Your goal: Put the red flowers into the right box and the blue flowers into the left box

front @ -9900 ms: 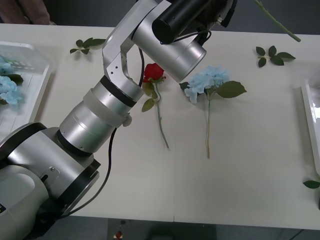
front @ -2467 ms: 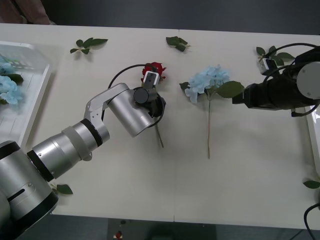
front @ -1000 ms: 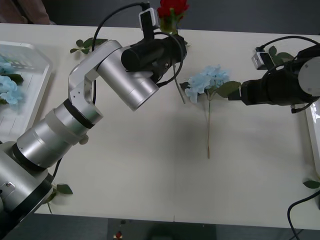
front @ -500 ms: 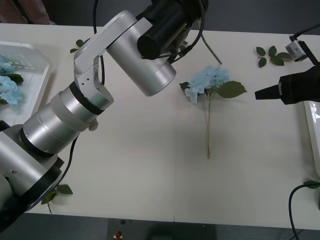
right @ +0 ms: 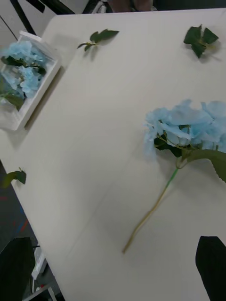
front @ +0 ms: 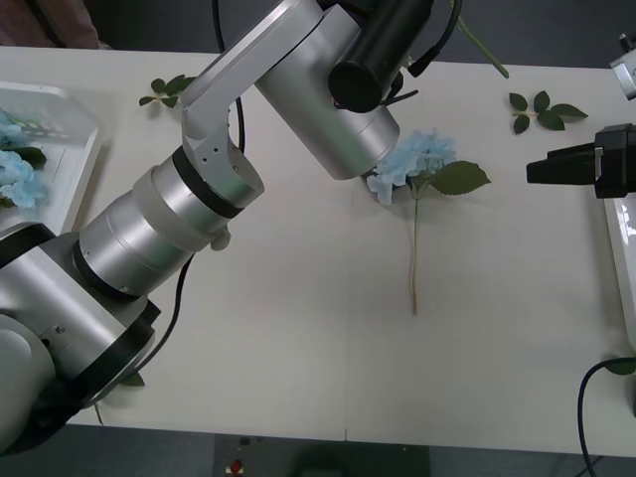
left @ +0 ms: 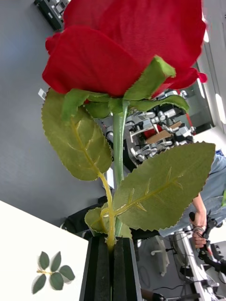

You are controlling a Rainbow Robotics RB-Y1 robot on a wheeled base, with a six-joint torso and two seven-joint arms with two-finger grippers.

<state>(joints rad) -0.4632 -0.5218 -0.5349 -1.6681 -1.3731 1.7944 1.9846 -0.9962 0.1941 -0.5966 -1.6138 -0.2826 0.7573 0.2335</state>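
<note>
My left arm is raised high over the table, and its gripper (left: pixel 112 268) is shut on the green stem of a red flower (left: pixel 127 42), bloom up. Part of that stem (front: pixel 484 50) pokes out past the arm in the front view. One blue flower (front: pixel 412 164) (right: pixel 188 124) lies on the table's middle right. My right gripper (front: pixel 547 169) (right: pixel 113 282) hovers to the right of it, open and holding nothing. The left box (front: pixel 91 149) (right: pixel 40 91) holds blue flowers (front: pixel 15 174). The right box (front: pixel 611 238) shows at the right edge.
Loose leaf sprigs lie at the back right (front: pixel 542 107), the back left (front: pixel 174 87), the front right edge (front: pixel 621 366) and the front left (front: pixel 129 378). The silver left arm (front: pixel 199 209) spans the table's left half.
My left arm has lifted the red flower off the table and carried it up and rightward. My right gripper has drawn back to the right, away from the blue flower.
</note>
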